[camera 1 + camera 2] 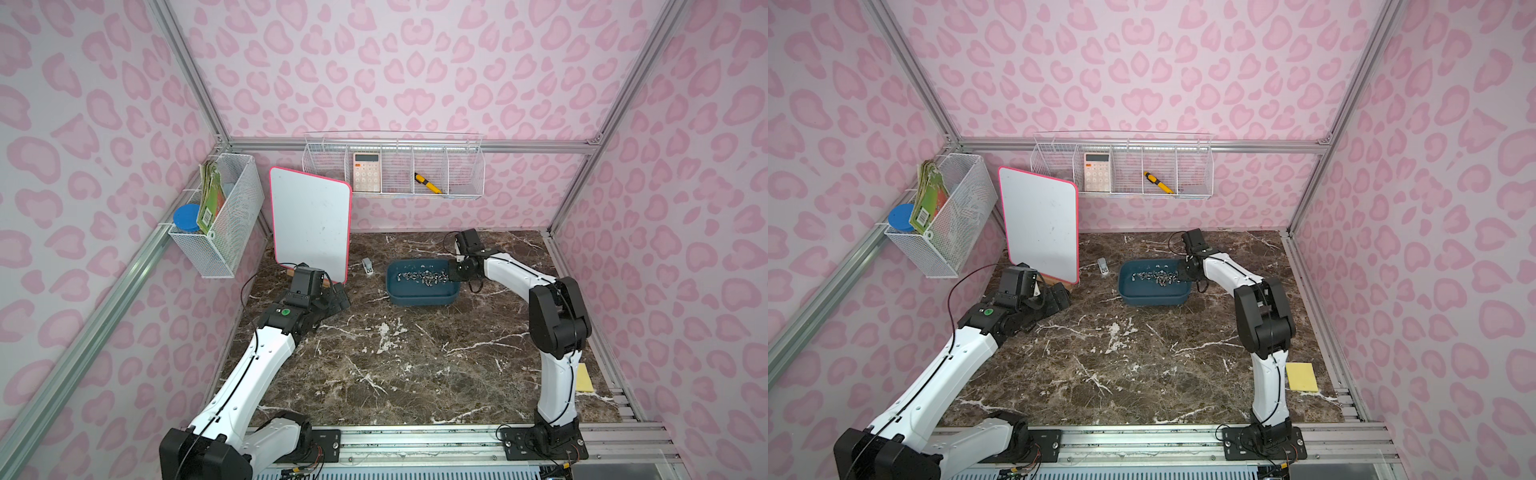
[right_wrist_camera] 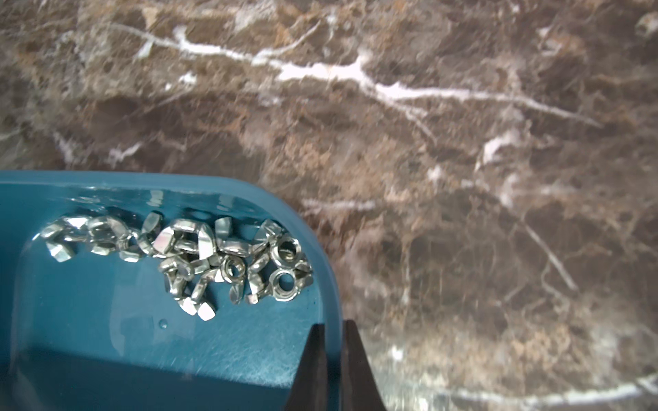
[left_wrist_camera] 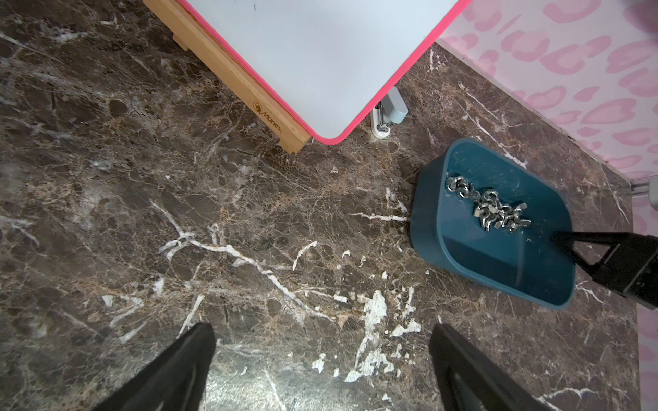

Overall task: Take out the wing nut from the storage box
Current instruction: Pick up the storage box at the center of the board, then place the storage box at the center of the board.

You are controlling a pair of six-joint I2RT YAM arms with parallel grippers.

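The storage box [image 1: 419, 298], a shallow teal plastic tub with rounded corners, is seen right of centre in both top views on the brown veined marble table [image 1: 415, 374]. The right wrist view shows the right gripper [image 2: 334, 324] pinched onto the box's smooth rim at lower centre. Shiny silver wing nuts [image 2: 213, 256] are heaped loose inside. In the left wrist view the left gripper [image 3: 322, 334] is spread wide, with nothing held.

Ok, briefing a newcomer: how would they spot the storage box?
On the dark marble table, look right of the pink-rimmed whiteboard. The storage box is the shallow teal tub holding silver wing nuts; the wall baskets are white wire.
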